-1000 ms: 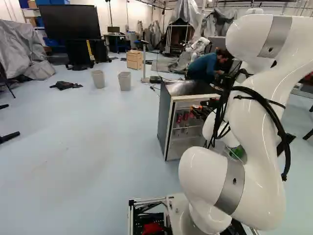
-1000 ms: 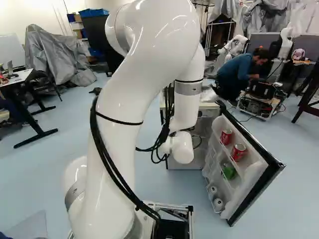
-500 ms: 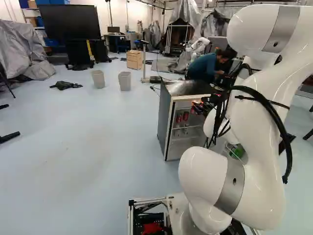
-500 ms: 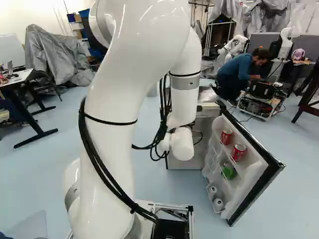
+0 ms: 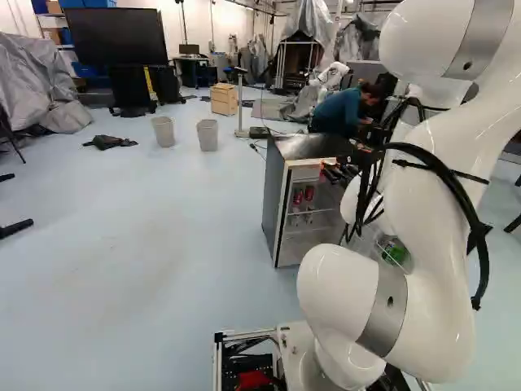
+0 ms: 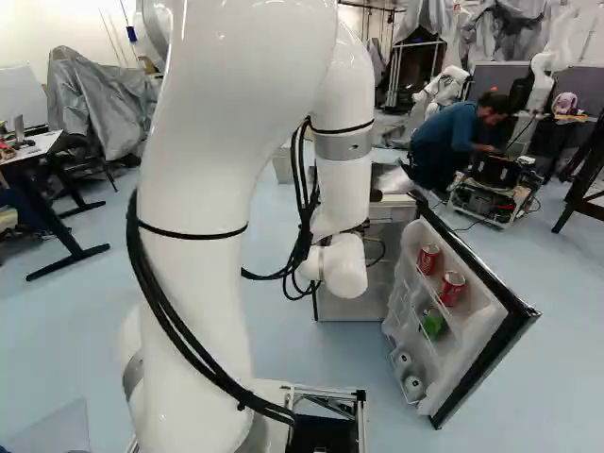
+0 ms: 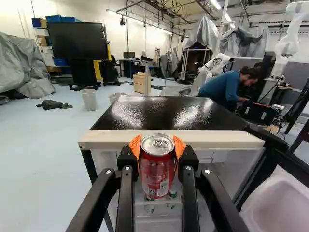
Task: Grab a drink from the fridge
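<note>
Orange-padded black two-fingered gripper (image 7: 157, 146) clasps a red metal can (image 7: 158, 175) at the open black-topped fridge (image 7: 176, 139), whose pale front edge could knock the can loose if lifting precedes backing away.

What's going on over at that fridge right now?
The arm has a red can held upright in its pincer, an orange pad on each side of it. The can appears to be in front of the fridge, near the level of its top front edge. The fridge door stands open, with two more red cans and something green in its racks. So a drink is in hand, and the door is not yet shut.
</note>
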`<state>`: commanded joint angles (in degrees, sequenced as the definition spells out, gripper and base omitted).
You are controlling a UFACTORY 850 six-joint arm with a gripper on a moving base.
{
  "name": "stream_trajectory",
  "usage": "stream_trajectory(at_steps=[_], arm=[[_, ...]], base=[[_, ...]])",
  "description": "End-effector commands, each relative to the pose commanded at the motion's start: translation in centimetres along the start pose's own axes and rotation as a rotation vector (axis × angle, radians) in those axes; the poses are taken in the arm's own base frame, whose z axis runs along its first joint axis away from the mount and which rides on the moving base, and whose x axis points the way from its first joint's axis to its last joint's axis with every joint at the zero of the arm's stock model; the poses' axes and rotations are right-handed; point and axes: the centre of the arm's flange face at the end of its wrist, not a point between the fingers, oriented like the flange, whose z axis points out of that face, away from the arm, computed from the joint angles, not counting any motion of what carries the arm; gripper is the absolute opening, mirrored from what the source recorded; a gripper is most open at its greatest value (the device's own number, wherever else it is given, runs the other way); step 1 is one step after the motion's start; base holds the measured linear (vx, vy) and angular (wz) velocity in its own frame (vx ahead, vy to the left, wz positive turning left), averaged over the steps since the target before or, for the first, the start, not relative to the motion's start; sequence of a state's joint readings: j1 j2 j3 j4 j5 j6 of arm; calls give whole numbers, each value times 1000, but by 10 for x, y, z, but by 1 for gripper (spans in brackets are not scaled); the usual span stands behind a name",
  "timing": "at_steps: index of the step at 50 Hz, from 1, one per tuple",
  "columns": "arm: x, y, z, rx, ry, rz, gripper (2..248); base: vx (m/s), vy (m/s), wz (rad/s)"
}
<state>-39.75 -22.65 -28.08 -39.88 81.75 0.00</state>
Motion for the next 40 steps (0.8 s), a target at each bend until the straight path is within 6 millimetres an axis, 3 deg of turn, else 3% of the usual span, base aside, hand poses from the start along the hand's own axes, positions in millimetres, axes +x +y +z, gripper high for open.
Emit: stream_trajectory(at_steps=[40], arm=[[38, 3, 0, -8, 26, -66, 92]], base=[[0, 0, 0]])
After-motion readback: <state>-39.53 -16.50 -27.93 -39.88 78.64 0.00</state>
